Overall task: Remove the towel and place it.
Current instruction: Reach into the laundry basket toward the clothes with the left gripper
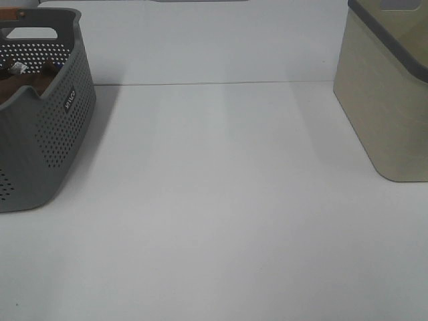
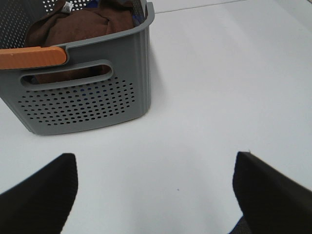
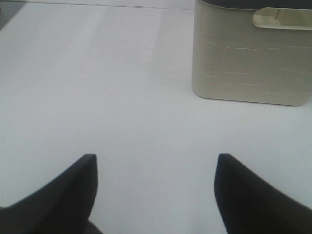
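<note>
From the high camera we see a white table (image 1: 221,200) with a grey basket (image 1: 63,134) at its left edge, its walls full of small holes. The towel (image 1: 23,85), dark reddish brown, lies bunched inside the basket below the rim, and a small white tag (image 1: 18,67) shows on top of it. At the far right of the table stands a beige bin (image 1: 388,107) with a dark rim, well apart from the basket, with bare table between them.

In the left wrist view we see the left gripper (image 2: 155,161) with its two dark fingers (image 2: 44,195) spread wide apart and only bare table between them. It holds nothing and touches nothing. The basket stands ahead of it, near but clear of the fingertips. The towel is heaped in the basket up to about the rim. An orange handle (image 2: 31,57) sits on the rim of the near wall, above a grip slot. A bit of blue cloth (image 2: 140,10) shows at one corner beside the towel.

In the right wrist view we see the right gripper (image 3: 156,158) with its jaws likewise wide apart over bare table, holding nothing. The beige bin stands ahead of it and off to one side, apart from the fingers, with a pale handle (image 3: 280,18) near its top edge.
</note>
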Controlling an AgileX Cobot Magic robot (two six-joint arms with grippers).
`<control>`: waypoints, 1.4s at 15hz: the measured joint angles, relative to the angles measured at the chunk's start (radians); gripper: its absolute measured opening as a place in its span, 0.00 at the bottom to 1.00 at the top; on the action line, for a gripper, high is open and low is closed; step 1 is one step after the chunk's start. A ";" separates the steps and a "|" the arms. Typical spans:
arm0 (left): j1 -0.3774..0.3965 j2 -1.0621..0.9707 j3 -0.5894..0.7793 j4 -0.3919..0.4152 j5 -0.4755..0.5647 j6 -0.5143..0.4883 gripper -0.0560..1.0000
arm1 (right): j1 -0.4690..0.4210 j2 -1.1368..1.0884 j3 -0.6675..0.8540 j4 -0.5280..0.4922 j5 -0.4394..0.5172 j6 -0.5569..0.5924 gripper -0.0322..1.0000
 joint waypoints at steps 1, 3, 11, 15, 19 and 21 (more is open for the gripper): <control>0.000 0.000 0.000 0.000 0.000 0.000 0.83 | 0.000 0.000 0.000 0.000 0.000 0.000 0.66; 0.000 0.000 0.000 0.000 0.000 0.000 0.83 | 0.000 0.000 0.000 0.000 0.000 0.000 0.66; 0.000 0.000 0.000 0.000 0.000 0.000 0.83 | 0.000 0.000 0.000 0.000 0.000 0.000 0.66; 0.000 0.000 0.000 0.000 0.000 0.000 0.83 | 0.000 0.000 0.000 0.000 0.000 0.000 0.66; 0.000 0.000 0.000 0.000 0.000 0.000 0.83 | 0.000 0.000 0.000 0.000 0.000 0.000 0.66; 0.000 0.000 0.000 0.000 0.000 0.000 0.83 | 0.000 0.000 0.000 0.000 0.000 0.000 0.66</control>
